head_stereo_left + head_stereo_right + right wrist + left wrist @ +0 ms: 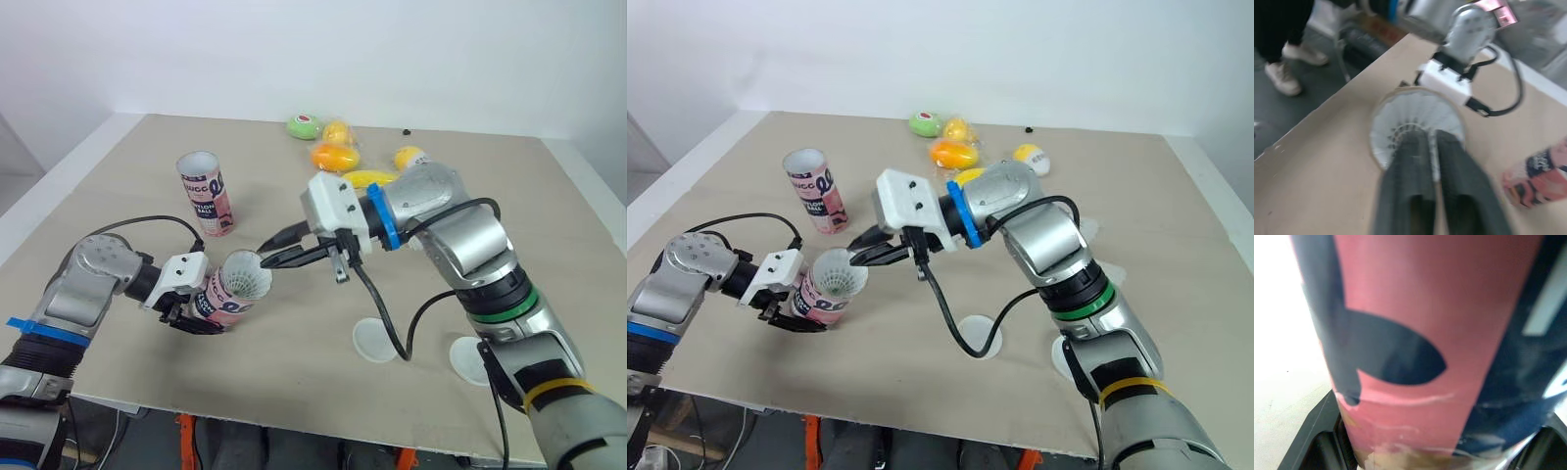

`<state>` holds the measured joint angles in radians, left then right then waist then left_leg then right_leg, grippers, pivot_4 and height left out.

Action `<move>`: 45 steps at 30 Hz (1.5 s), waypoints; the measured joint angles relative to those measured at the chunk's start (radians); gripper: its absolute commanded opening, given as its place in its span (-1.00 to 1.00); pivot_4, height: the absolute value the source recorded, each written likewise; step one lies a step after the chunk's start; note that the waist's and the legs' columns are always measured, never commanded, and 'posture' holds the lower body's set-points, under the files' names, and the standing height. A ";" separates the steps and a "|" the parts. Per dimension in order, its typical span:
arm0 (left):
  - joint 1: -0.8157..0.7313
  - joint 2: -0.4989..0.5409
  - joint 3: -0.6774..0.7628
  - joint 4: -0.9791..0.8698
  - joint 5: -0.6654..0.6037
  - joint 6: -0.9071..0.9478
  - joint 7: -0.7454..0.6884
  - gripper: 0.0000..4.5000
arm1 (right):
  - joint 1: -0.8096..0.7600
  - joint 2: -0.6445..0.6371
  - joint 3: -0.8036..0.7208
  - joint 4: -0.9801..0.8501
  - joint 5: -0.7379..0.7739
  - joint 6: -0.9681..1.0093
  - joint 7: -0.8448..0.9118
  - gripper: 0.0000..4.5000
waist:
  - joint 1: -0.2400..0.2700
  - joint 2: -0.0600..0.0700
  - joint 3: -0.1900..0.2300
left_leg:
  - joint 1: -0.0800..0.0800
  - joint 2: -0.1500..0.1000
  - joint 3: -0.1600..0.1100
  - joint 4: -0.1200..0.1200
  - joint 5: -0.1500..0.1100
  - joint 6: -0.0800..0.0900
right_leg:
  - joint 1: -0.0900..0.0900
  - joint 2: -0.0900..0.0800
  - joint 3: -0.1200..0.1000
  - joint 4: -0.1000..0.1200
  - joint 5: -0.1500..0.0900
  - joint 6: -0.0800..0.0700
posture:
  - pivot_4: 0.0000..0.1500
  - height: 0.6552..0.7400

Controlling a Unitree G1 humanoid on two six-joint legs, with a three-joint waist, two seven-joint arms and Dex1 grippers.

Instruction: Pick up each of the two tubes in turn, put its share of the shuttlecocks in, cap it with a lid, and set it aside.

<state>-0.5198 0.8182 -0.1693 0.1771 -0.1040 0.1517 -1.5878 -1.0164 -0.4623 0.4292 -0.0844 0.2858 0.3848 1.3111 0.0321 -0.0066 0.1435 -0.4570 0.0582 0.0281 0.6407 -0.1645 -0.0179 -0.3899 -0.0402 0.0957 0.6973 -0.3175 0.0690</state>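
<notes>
Right wrist view: right gripper (1426,135), fingers together, is reaching into the shuttlecock (1396,115) seated in the tilted tube (225,305); left gripper (199,313) is clamping the tube.

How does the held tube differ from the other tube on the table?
The held tube lies tilted in the left gripper; the far tube stands upright, untouched, on the table. A shuttlecock shows in the held tube's mouth; the far tube's contents are unclear. Both are pink and uncapped.

Table (127,186): upright tube (206,193); two lids (375,340); egg-shaped toys (333,155).
</notes>
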 measured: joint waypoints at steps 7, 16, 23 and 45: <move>-0.004 -0.003 0.000 0.001 0.004 -0.001 -0.005 0.38 | -0.074 0.072 0.054 0.071 -0.046 -0.022 0.048 -0.98 | 0.000 0.000 0.000 | 0.000 0.000 -0.001 0.000 0.000 0.000 | 0.000 0.000 -0.001 0.000 0.000 -0.001 | 1.00 -0.07; -0.016 -0.013 -0.001 0.024 0.008 -0.005 -0.011 0.38 | -0.192 0.195 0.161 0.293 -0.151 -0.138 0.142 -0.98 | 0.001 0.000 0.000 | 0.000 0.002 -0.001 0.000 0.002 -0.002 | 0.000 0.000 -0.005 0.001 0.000 -0.002 | 1.00 -0.07; -0.016 -0.012 0.000 0.029 0.008 -0.004 -0.010 0.38 | -0.218 0.276 0.191 0.425 -0.230 -0.218 0.166 -0.98 | 0.001 0.000 0.000 | 0.000 0.004 -0.002 0.000 0.003 -0.003 | 0.000 0.000 -0.009 0.002 0.001 -0.004 | 1.00 -0.07; -0.026 -0.084 0.031 0.079 -0.021 -0.060 0.030 0.38 | -0.294 0.127 -0.013 0.409 -0.067 -0.122 0.259 -0.98 | 0.002 -0.001 0.002 | -0.005 0.005 -0.001 -0.001 0.008 -0.003 | -0.001 -0.004 -0.016 0.002 0.002 -0.005 | 1.00 -0.07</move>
<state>-0.5453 0.7345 -0.1385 0.2565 -0.1249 0.0914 -1.5577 -1.3103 -0.3358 0.4157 0.3244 0.2191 0.2624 1.5698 0.0338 -0.0077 0.1456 -0.4617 0.0634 0.0270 0.6397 -0.1563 -0.0209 -0.3905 -0.0438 0.0799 0.6991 -0.3158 0.0637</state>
